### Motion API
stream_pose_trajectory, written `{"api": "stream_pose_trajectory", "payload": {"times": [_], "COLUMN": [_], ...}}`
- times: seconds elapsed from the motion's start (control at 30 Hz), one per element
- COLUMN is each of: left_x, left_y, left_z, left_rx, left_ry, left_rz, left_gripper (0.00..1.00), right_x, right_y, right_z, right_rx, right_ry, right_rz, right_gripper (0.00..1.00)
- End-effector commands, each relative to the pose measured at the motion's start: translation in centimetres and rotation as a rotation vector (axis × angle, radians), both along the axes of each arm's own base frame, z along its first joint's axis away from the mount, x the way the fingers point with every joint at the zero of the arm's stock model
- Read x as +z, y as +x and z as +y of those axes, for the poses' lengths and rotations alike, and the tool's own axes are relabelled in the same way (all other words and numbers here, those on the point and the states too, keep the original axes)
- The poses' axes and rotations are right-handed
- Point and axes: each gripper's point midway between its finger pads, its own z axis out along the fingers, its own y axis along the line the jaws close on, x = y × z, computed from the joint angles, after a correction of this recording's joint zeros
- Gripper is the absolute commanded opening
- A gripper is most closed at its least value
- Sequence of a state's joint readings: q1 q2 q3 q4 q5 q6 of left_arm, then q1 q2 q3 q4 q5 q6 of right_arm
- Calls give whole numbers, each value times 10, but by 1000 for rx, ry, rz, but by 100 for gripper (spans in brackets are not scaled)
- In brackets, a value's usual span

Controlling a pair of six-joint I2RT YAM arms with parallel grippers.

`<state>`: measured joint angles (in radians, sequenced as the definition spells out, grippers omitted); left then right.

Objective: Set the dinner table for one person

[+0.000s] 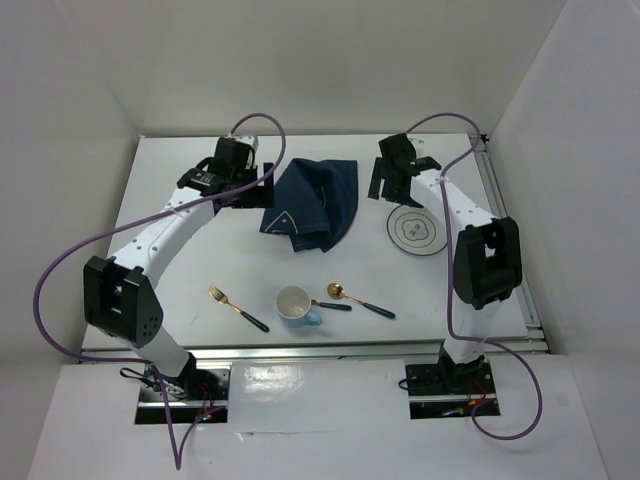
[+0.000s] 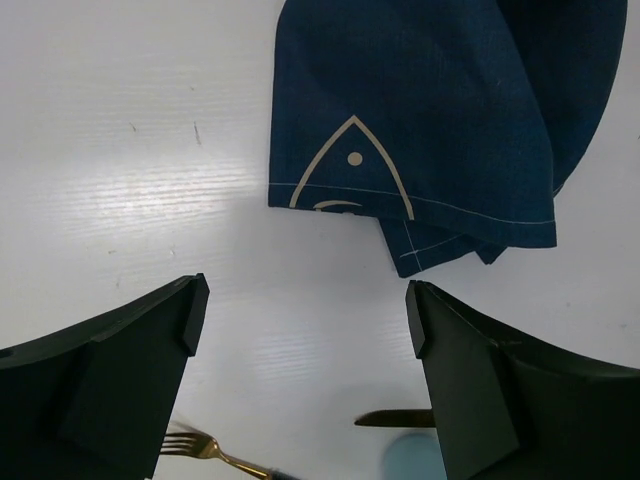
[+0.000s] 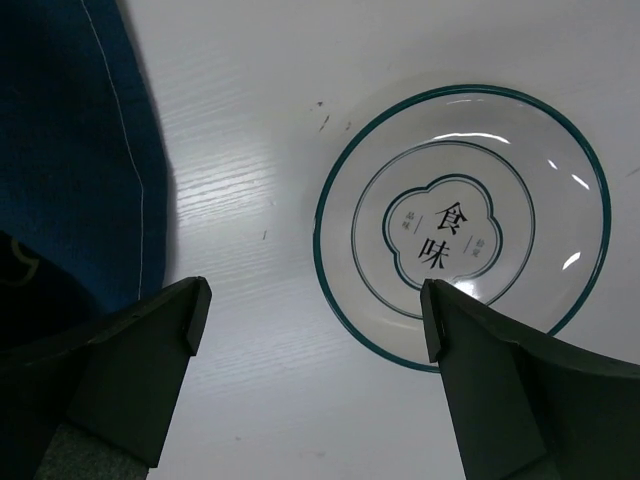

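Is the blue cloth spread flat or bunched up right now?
Bunched up. The blue cloth lies on the table in a rumpled heap; the left wrist view shows one hemmed corner lying over another layer.

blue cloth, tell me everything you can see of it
The blue cloth is a navy woven fabric with a pale stitched hem and a light printed line drawing, a pointed arch shape with a dot inside it. It is not spread flat: it lies crumpled and folded over itself in a loose heap, corners overlapping. It rests on the white table, at the far middle, left of the plate and apart from it. Only the table is seen touching it.
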<state>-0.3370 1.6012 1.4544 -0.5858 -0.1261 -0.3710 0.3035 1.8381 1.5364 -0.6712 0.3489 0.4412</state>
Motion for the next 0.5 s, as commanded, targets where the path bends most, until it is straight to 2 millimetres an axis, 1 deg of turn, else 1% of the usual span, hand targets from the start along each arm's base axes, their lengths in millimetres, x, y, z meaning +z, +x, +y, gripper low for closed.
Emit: {"api": "stream_pose_trajectory", "payload": {"times": [0.0, 0.03, 0.07, 0.1, 0.13, 0.17, 0.2, 0.23, 0.27, 0.3, 0.33, 0.37, 0.4, 0.43, 0.47], "left_x": [3, -3, -3, -3, -10, -10, -14, -16, -25, -29, -37, -53, -58, -66, -69], "left_y": [-4, -7, -7, -8, -11, -13, -11, -9, -10, -8, -11, -11, -8, -11, -7], "left_z": [-1, 0, 2, -1, -5, -8, -6, -8, -5, -3, -2, 5, 10, 13, 14], "left_rx": [42, 43, 54, 44, 36, 35, 36, 48, 61, 85, 96, 126, 157, 173, 184], "left_ry": [-33, -28, -44, -54, -75, -96, -106, -118, -125, -135, -130, -122, -142, -142, -152], "left_rz": [8, 22, 22, 26, 45, 52, 54, 56, 82, 95, 128, 176, 205, 252, 269], "left_gripper": [100, 100, 100, 100, 100, 100, 100, 100, 100, 100, 100, 100, 100, 100, 100], "right_x": [13, 13, 15, 20, 18, 25, 28, 31, 28, 35, 35, 31, 30, 36, 28], "right_y": [-7, -7, -9, -9, -10, -10, -15, -16, -20, -25, -29, -35, -40, -47, -54], "right_z": [4, 4, 3, 3, 3, 2, 3, 6, 6, 9, 9, 9, 11, 10, 10], "right_rx": [-2, -2, -2, -1, -2, 6, 13, 32, 49, 63, 77, 92, 105, 119, 125], "right_ry": [39, 40, 40, 44, 44, 43, 55, 67, 69, 91, 92, 92, 107, 112, 117], "right_rz": [-21, -21, -24, -36, -35, -49, -53, -64, -61, -73, -70, -60, -54, -65, -53], "right_gripper": [100, 100, 100, 100, 100, 100, 100, 100, 100, 100, 100, 100, 100, 100, 100]}}
